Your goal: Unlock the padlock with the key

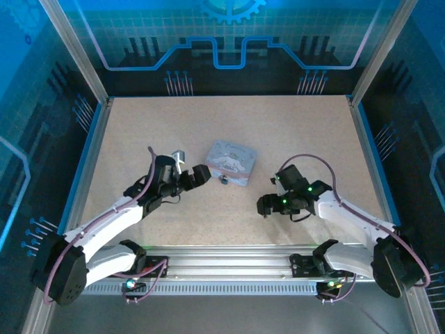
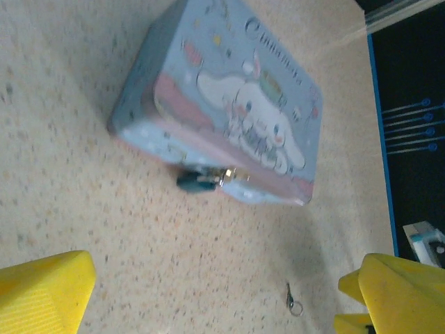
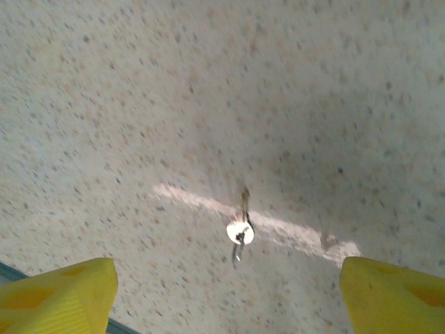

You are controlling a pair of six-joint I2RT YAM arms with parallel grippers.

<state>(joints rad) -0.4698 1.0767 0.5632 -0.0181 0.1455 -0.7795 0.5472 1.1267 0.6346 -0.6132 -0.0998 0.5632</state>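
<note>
The left gripper [image 2: 217, 292] is out over the table [image 1: 139, 139] with its yellow fingers [image 2: 42, 292] spread wide and nothing between them, pointed at the pale blue tin [image 2: 222, 104] with the cartoon rabbit on its lid. The tin lies flat near the middle of the table, lid up. The padlock [image 2: 199, 181] sits right against the tin's near side wall, about halfway along it. Its dark body rests on the table and a bit of brass shows where it meets the tin, but it is too small and blurred for me to say whether the shackle is shut. The key [image 3: 241, 226] lies by itself on the bare speckled table to the right of the tin, clear of both tin and padlock. It is a thin grey sliver with a small round bright spot at its middle, crossing a streak of light. The right gripper [image 3: 226, 278] is low over it, jaws well apart. The key is on the table between and a little ahead of that gripper's two yellow fingers [image 3: 59, 296], and neither of them touches it
</note>
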